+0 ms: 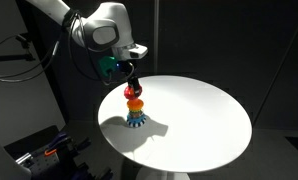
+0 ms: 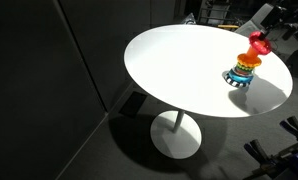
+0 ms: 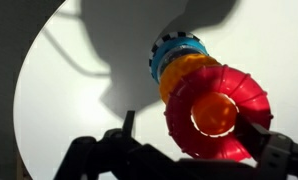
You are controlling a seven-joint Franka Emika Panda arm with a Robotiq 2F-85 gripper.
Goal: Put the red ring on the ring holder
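Both exterior views overlook the table; wrist view sits close.

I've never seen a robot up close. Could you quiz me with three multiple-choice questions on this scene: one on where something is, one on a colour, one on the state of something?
1. Where does the ring holder stand?
A. on the floor
B. on the white round table
C. on a chair

2. What colour is the ring right below the red ring?
A. orange
B. purple
C. white

3. How do the jaws of the gripper stand?
A. shut tight
B. open
C. out of view

Answers:
1. B: both exterior views show it on the tabletop.
2. A: the orange ring lies just under the red one.
3. B: the wrist view shows the fingers wide apart.
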